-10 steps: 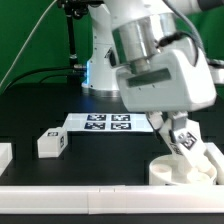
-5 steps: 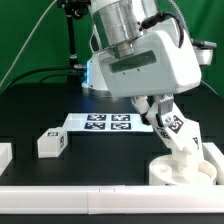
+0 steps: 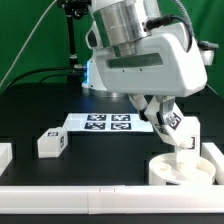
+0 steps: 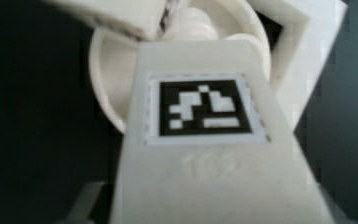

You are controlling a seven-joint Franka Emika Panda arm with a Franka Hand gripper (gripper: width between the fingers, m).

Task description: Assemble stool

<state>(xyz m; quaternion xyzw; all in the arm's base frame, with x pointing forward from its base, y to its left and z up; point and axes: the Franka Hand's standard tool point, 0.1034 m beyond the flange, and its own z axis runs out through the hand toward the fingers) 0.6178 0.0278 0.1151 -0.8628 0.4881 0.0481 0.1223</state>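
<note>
The black table (image 3: 100, 155) fills the exterior view, and the white arm (image 3: 150, 60) hangs over it from 12 to 2 o'clock. It is by far the biggest thing above the surface. White border blocks (image 3: 90, 197) run along the table edge at 6 o'clock, with 1 short piece at 9 o'clock and 1 at 4 o'clock. The marker board (image 3: 105, 122) lies flat close to the centre of the picture, its printed squares facing up.

The seat (image 3: 178, 170) sits on the table at 5 o'clock, just inside the border blocks. Directly above it the gripper (image 3: 162, 112) is clamped on 1 leg, the held leg (image 3: 172, 124). This leg is tilted — its upper end points toward 11 o'clock and its lower end is well above the seat, beside another leg standing upright in it.

In the wrist view the held leg (image 4: 202, 150) takes most of the picture, with 1 square tag (image 4: 204, 105) facing the camera. The pale round seat (image 4: 108, 75) shows behind it.

The loose leg (image 3: 50, 143) lies alone at 8 o'clock, well apart from the seat.
</note>
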